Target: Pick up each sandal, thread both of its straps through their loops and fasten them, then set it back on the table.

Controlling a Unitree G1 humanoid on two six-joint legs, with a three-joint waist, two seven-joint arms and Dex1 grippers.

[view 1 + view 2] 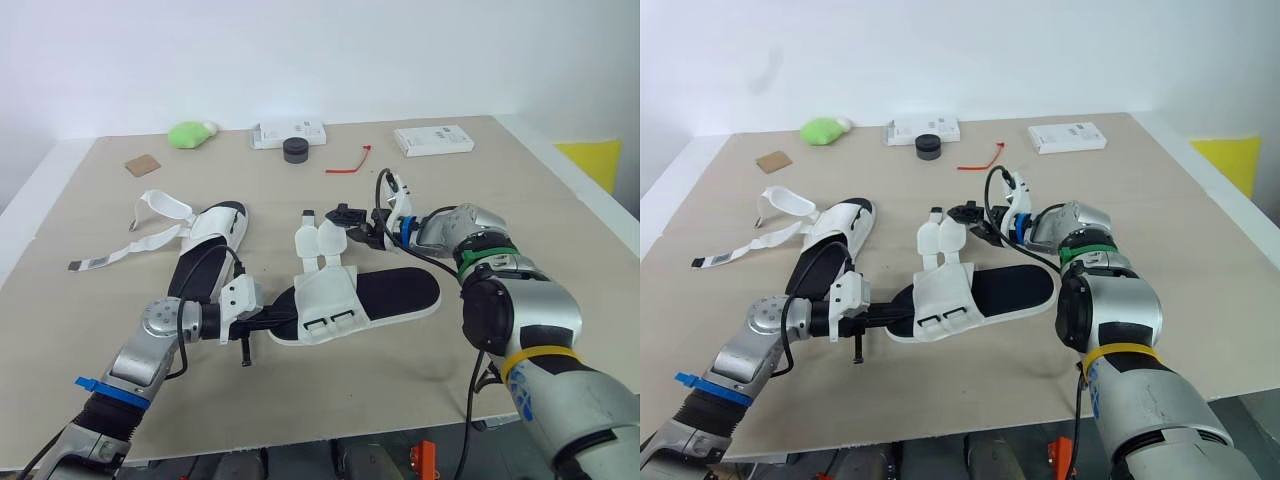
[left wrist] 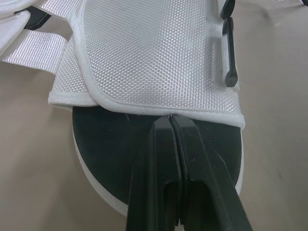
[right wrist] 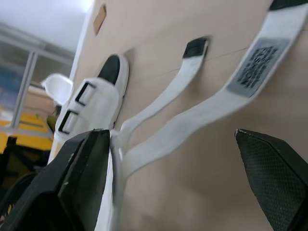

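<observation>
The table is used as a flat work surface on which both sandals are laid out. The near sandal is laid crosswise in front of the robot, between the two arms, which is judged to give each claw one end of it. The far sandal is found just beside it on the robot's left, with its long straps trailed loose over the table, unfastened. On the near sandal the two straps are stood up at the far edge of the white upper, and the two loops on its near edge are seen empty, so neither strap is judged to be threaded yet. The left claw is placed at the sandal's left end. Its fingers are closed flat together, with the tips set on the black footbed at the rim of the upper, apparently to pin the sandal down; whether anything is nipped between them cannot be told. The right claw is held wide open and empty just beside the upright straps, seemingly lined up so that one can be taken.
</observation>
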